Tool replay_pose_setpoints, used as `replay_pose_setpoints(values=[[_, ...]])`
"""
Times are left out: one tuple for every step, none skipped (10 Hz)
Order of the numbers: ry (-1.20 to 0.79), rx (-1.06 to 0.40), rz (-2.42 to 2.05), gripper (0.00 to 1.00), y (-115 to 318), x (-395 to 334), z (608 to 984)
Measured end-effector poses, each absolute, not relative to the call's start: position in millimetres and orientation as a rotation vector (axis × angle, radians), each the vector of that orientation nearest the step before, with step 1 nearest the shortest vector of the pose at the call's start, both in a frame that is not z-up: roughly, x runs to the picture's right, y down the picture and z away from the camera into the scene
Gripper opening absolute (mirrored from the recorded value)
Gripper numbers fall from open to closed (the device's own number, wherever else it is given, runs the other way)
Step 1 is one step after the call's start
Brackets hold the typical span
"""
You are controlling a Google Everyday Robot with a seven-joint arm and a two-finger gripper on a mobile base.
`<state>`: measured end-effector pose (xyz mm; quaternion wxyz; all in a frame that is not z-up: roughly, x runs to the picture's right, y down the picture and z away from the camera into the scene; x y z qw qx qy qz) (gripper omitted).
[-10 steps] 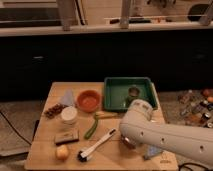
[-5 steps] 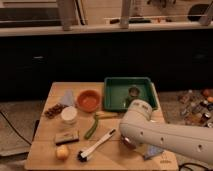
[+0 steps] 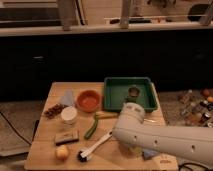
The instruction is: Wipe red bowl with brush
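We judge the task to be at its opening stage, with no wiping done. The brush (image 3: pixel 96 145) lies flat on the tabletop (image 3: pixel 45 131) in the lower centre of the frame. Its white handle runs up to the right and its dark head points to the lower left, near a small yellow ball (image 3: pixel 62 151). The red bowl (image 3: pixel 89 100) stands well apart from it, in the upper centre of the tabletop, just left of the green tray (image 3: pixel 120 93). Nothing touches the bowl, and it appears empty. The white arm (image 3: pixel 150 135) enters from the lower right, and its rounded end sits just right of the upper end of the brush handle. The tool itself does not show. We take it to be hidden by the arm at lower centre, and we cannot tell whether it is spread or pressed together. A green curved item (image 3: pixel 92 130) lies between brush and bowl. What is left: grasp the brush handle, lift it, carry the head past the green item to the bowl, and wipe the bowl.
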<state>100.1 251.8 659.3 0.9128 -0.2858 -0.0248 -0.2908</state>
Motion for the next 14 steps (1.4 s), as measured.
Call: replay_pose_setpoints(values=[[-0.066, -0.585, -0.608, 0.80, 252.3, 89.6, 657.1], [-0.089, -0.580, -0.620, 0.80, 252.7, 74.4, 653.0], [-0.099, -0.579, -0.628, 0.80, 252.9, 66.3, 652.0], [-0.112, -0.583, -0.634, 0.80, 254.9, 57.1, 650.3], [-0.125, -0.594, -0.642, 0.80, 258.2, 45.5, 649.5], [-0.136, -0.611, -0.641, 0.80, 262.3, 36.8, 650.5], [-0.144, -0.630, -0.633, 0.80, 266.2, 31.5, 652.1], [-0.154, -0.650, -0.618, 0.80, 270.1, 26.5, 654.5], [-0.167, -0.668, -0.606, 0.80, 273.0, 20.4, 656.7], [-0.176, -0.683, -0.588, 0.80, 275.0, 17.4, 659.3], [-0.187, -0.695, -0.569, 0.80, 276.3, 14.6, 661.5], [-0.208, -0.710, -0.548, 0.80, 278.6, 8.6, 664.8], [-0.229, -0.717, -0.530, 0.80, 279.9, 3.7, 667.3], [-0.250, -0.719, -0.519, 0.80, 280.5, -0.5, 669.4]])
